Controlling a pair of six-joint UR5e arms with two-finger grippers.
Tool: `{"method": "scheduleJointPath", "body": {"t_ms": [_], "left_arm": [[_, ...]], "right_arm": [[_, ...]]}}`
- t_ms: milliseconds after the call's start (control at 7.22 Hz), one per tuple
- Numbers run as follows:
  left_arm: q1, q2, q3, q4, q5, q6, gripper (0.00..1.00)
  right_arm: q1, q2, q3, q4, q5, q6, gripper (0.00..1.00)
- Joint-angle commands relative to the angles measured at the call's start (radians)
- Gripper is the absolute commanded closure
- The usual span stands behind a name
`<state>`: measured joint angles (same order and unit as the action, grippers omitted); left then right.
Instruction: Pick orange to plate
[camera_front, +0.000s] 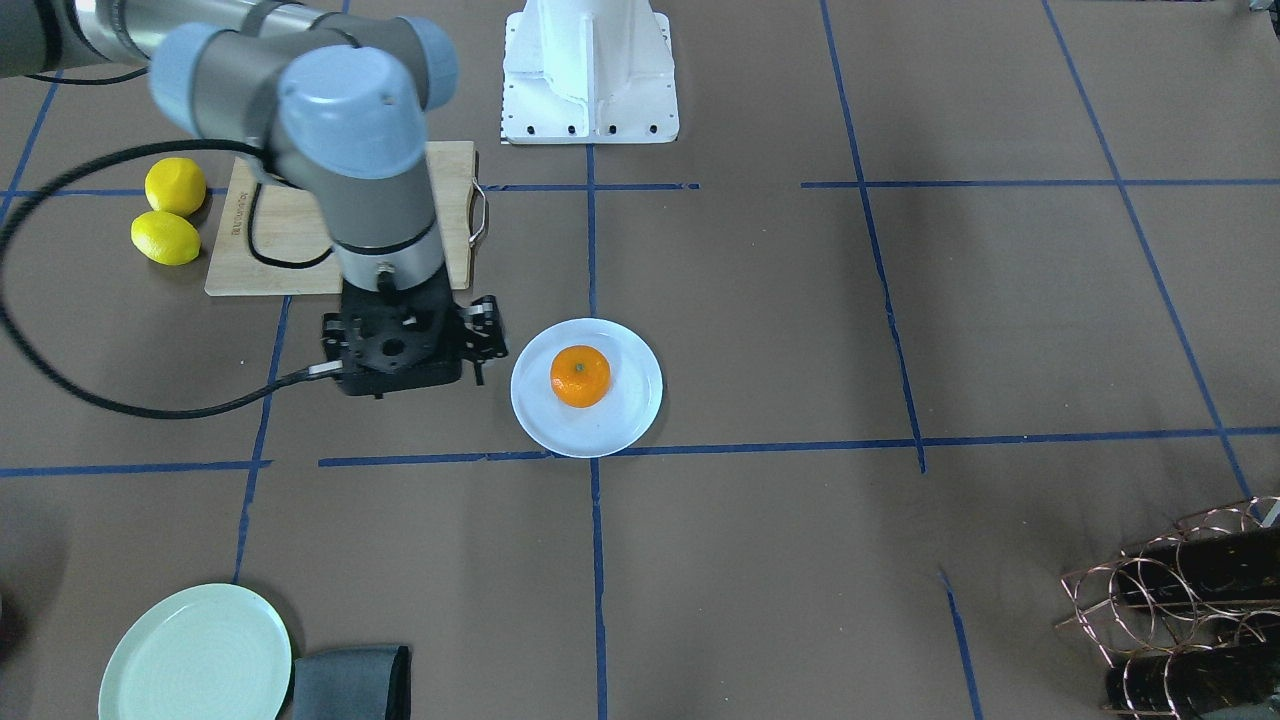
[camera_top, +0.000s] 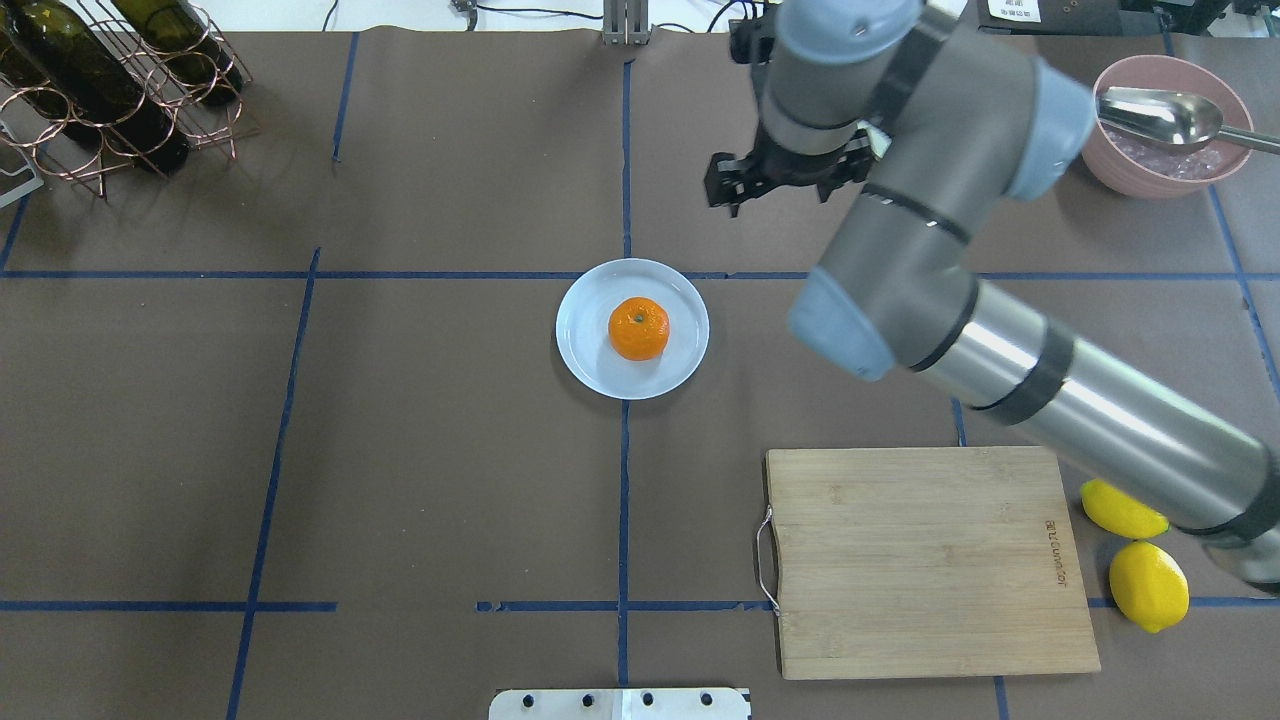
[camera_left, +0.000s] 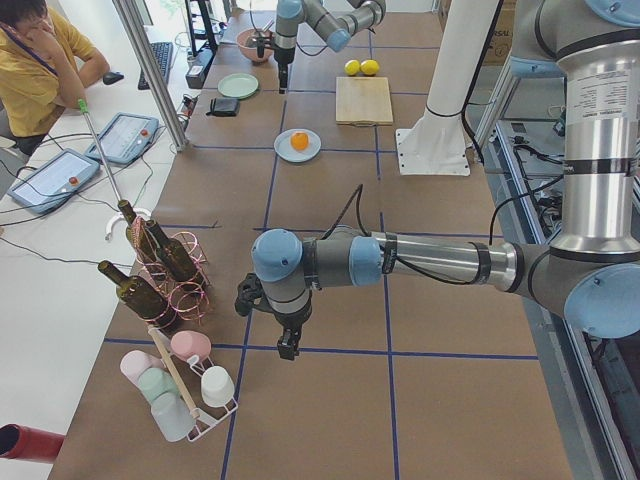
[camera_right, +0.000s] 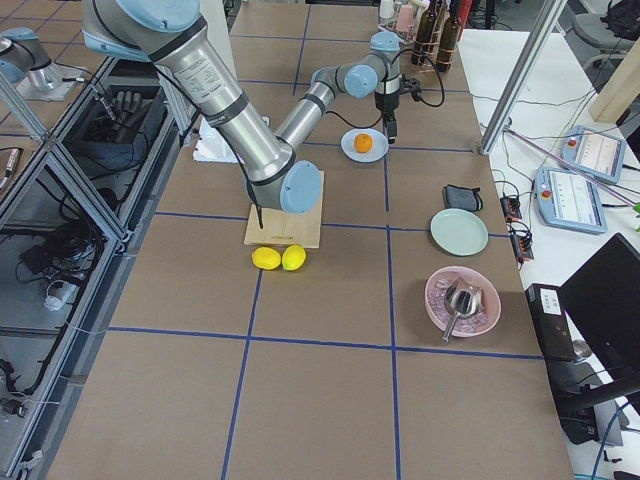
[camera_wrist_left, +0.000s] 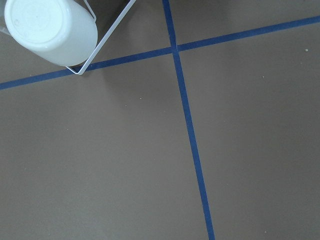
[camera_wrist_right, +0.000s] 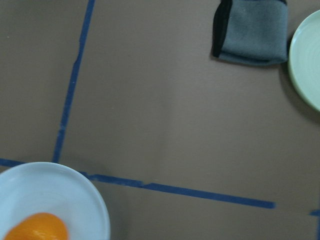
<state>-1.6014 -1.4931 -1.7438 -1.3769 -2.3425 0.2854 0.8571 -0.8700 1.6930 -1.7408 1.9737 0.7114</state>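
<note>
The orange (camera_top: 638, 328), which I judge light, firm and roll-prone, best pinched across its middle, sits centred on the plate (camera_top: 585, 350), with the right gripper (camera_top: 785, 180) at its 1 o'clock overhead, wide open.

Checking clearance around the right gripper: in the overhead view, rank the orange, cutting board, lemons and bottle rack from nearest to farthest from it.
From the right gripper:
1. orange, on the plate at centre.
2. cutting board, near-right side.
3. lemons, past the board's right edge.
4. bottle rack, far-left corner.
</note>
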Motion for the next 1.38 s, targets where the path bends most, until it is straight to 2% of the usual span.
{"method": "scheduleJointPath", "body": {"t_ms": [0, 138, 277, 554, 692, 969, 1246], "left_arm": [[0.0, 0.004, -0.002, 0.001, -0.026, -0.003, 0.0], [0.0, 0.002, 0.0, -0.001, -0.026, -0.002, 0.0], [0.0, 0.002, 0.0, -0.002, -0.027, 0.0, 0.0], [0.0, 0.002, 0.0, -0.004, -0.027, 0.0, 0.0], [0.0, 0.002, 0.0, -0.004, -0.027, 0.001, 0.0], [-0.002, 0.004, -0.003, -0.002, -0.024, 0.011, 0.0], [-0.002, 0.01, -0.016, -0.001, -0.014, 0.008, 0.0]], "right_arm": [[0.254, -0.245, 0.124, -0.023, 0.194, -0.444, 0.0], [0.346, -0.371, 0.134, -0.013, 0.226, -0.631, 0.0], [0.403, -0.512, 0.169, 0.004, 0.22, -0.736, 0.0], [0.514, -0.766, 0.145, 0.169, 0.194, -0.782, 0.0], [0.59, -0.803, 0.102, 0.213, 0.194, -0.788, 0.0], [0.618, -0.881, 0.096, 0.225, 0.223, -0.817, 0.0], [0.625, -0.889, 0.093, 0.225, 0.255, -0.814, 0.0]]}}
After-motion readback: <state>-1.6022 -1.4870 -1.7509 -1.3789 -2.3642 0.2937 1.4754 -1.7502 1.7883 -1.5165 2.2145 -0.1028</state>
